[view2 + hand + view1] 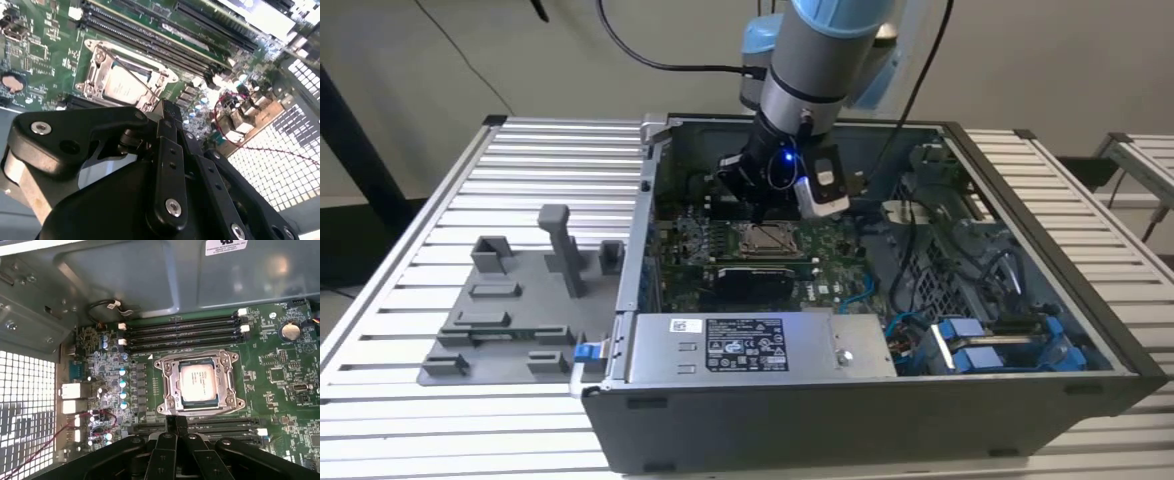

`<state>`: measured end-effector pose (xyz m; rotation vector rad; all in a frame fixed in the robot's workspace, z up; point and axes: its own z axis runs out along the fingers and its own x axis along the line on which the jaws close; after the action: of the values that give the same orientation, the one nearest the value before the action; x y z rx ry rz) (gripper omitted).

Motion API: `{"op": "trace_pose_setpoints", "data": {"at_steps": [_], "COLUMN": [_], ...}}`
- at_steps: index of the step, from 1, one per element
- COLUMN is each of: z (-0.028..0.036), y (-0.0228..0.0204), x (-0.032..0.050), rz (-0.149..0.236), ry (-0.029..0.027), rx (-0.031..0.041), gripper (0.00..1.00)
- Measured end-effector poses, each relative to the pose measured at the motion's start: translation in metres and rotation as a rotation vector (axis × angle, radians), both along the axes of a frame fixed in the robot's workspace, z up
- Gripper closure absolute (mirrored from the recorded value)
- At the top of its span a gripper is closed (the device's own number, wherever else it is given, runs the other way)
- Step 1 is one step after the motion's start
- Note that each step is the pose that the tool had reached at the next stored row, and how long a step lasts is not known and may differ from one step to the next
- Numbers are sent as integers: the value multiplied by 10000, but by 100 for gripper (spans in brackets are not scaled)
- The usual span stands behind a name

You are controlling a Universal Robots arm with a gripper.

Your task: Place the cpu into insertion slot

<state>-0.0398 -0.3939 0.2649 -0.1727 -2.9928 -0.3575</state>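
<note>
The cpu [199,381] sits inside the insertion slot [170,385], apparently seated. The gripper [176,426] hovers just beside it, fingers together, holding nothing.

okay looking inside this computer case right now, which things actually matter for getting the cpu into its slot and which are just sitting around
Belongs to the job:
- cpu, lying in the insertion slot
- gripper, just above the slot

Just lying about:
- memory connector strips
- coin battery
- power supply
- grey fixture plate beside the case
</note>
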Motion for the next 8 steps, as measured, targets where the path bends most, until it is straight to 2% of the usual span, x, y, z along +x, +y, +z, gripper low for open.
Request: {"op": "trace_pose_setpoints", "data": {"at_steps": [4, 8], "z": [-4, -36], "y": [2, 7], "x": [-3, -6], "rz": [0, 0], "ry": [2, 2], "rx": [-7, -30], "gripper": [89, 89]}}
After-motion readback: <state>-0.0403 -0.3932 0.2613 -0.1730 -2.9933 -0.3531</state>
